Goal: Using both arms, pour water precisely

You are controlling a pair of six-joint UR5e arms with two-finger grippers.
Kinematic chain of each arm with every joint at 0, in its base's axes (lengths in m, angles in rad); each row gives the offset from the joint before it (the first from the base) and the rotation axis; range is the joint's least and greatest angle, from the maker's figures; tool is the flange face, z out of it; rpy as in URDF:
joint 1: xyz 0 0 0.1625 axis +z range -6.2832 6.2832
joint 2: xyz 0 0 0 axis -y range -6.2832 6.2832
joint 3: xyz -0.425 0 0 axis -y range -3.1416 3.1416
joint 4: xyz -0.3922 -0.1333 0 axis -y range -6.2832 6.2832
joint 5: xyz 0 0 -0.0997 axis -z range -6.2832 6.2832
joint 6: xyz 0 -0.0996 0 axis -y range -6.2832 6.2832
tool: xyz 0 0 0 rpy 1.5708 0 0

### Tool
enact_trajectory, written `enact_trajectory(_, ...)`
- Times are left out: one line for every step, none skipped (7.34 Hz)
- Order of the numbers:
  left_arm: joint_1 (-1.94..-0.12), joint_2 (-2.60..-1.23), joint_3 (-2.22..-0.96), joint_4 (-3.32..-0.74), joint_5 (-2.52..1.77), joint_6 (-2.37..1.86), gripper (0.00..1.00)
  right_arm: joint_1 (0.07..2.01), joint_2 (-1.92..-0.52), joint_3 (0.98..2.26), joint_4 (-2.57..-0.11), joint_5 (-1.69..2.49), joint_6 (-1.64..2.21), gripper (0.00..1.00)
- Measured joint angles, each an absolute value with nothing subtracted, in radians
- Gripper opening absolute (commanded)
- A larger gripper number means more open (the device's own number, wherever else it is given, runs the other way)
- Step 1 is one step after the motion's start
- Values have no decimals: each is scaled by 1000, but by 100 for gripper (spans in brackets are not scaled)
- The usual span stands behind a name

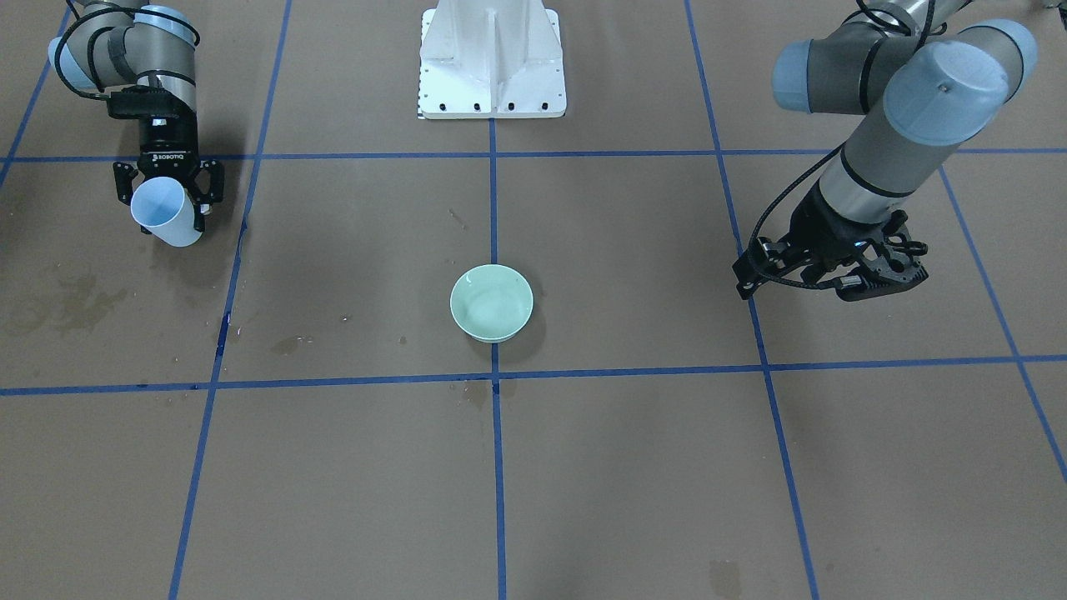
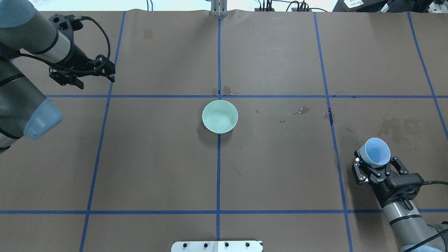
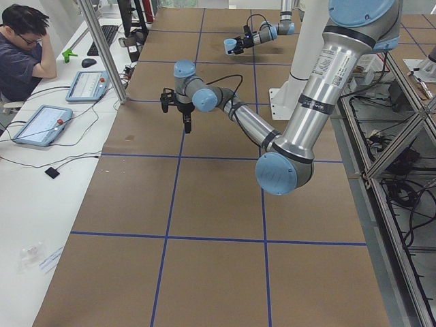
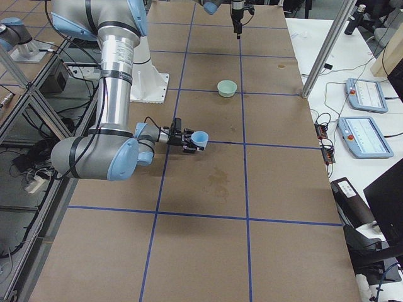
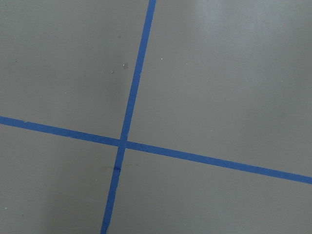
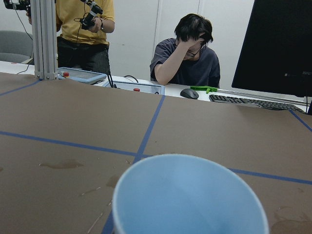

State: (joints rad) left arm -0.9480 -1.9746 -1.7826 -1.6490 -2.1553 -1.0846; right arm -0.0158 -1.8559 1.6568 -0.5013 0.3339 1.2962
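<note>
Right end effector is clamped on a light blue cup, tilted and held just off the brown surface near its right edge. Can't make out any water in it. Left end effector hangs empty over a tape crossing, fingers look open. Green bowl sits in the middle, well apart from both.

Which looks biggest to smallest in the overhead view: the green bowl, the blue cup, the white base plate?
1. White base plate, widest, though cut off by the view's edge.
2. Green bowl.
3. Blue cup, held in the right end effector, raised, so nearness may enlarge it.
</note>
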Motion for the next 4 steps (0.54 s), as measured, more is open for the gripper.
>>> enact_trajectory(-948,-1974,-1783,-1649,-2155,-1085,100,-19,-1863,1648,-500,335,1296,0)
enact_trajectory(-948,-1974,-1783,-1649,-2155,-1085,100,-21,-1871,1644,-499,336,1296,0)
enact_trajectory(-948,-1974,-1784,-1649,-2155,-1085,100,-22,-1875,1642,-496,335,1297,0)
enact_trajectory(-948,-1974,-1785,-1649,-2155,-1085,100,-22,-1876,1642,-494,335,1297,3)
